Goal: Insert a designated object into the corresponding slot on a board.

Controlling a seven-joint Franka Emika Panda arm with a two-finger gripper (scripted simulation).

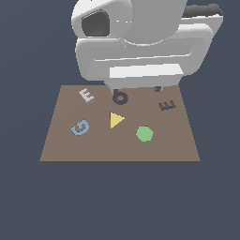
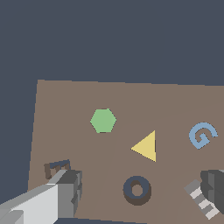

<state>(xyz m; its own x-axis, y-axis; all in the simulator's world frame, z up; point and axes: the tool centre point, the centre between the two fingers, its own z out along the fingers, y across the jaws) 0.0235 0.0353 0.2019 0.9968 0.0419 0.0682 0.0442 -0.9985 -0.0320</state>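
Observation:
The off-white E block (image 1: 86, 96) lies flat on the brown board (image 1: 117, 147), at the back on the exterior view's left. The dark E-shaped slot (image 1: 167, 105) is at the back on the exterior view's right. In the wrist view my gripper (image 2: 142, 187) hangs open above the board, its fingers spread wide with nothing held between them. One finger (image 2: 65, 192) covers part of the slot (image 2: 56, 167). The other finger (image 2: 214, 189) overlaps the E block (image 2: 199, 197).
A dark navy ring (image 1: 120, 98) lies between the block and the slot, under the open gripper. A yellow triangle (image 1: 116, 119), a green hexagon (image 1: 144, 133) and a blue G (image 1: 80, 127) lie nearer the front. The arm's white body (image 1: 140, 42) fills the top of the exterior view.

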